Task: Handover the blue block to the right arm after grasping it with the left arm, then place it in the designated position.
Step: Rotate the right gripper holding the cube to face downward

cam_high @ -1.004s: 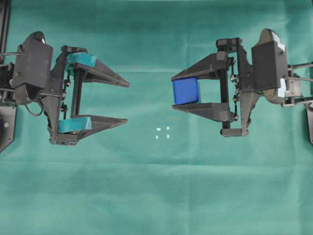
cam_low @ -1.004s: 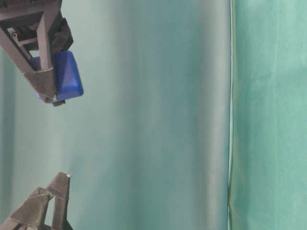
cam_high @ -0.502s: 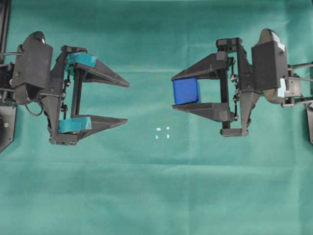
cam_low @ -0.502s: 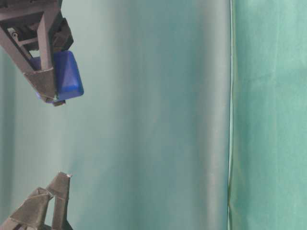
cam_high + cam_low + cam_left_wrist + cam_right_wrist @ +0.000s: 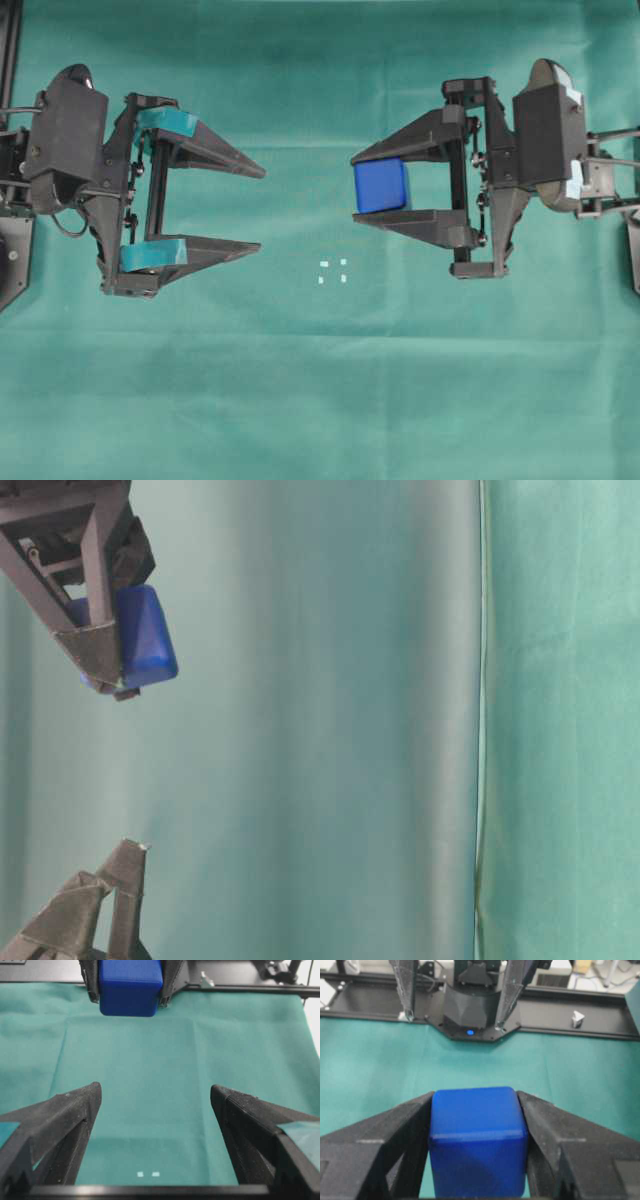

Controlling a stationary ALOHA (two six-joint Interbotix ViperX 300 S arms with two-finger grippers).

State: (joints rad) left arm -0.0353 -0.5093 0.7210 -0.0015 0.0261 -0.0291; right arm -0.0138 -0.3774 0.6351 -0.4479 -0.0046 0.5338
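Observation:
The blue block (image 5: 380, 186) is a bright blue cube held between the plain black fingers of my right gripper (image 5: 355, 188), above the green cloth. It also shows in the right wrist view (image 5: 476, 1140), in the left wrist view (image 5: 130, 987) and in the table-level view (image 5: 145, 638). My left gripper (image 5: 258, 208), with teal tape bands, is open and empty at the left, its tips facing the block across a gap. The designated position (image 5: 333, 271) is four tiny white marks on the cloth, below and left of the block; two of them show in the left wrist view (image 5: 148, 1174).
Green cloth (image 5: 320, 400) covers the table. Black frame rails run along the far edge behind the left arm's base (image 5: 480, 1010).
In the table-level view the right gripper and the block have shifted slightly; overhead nothing visibly moved.

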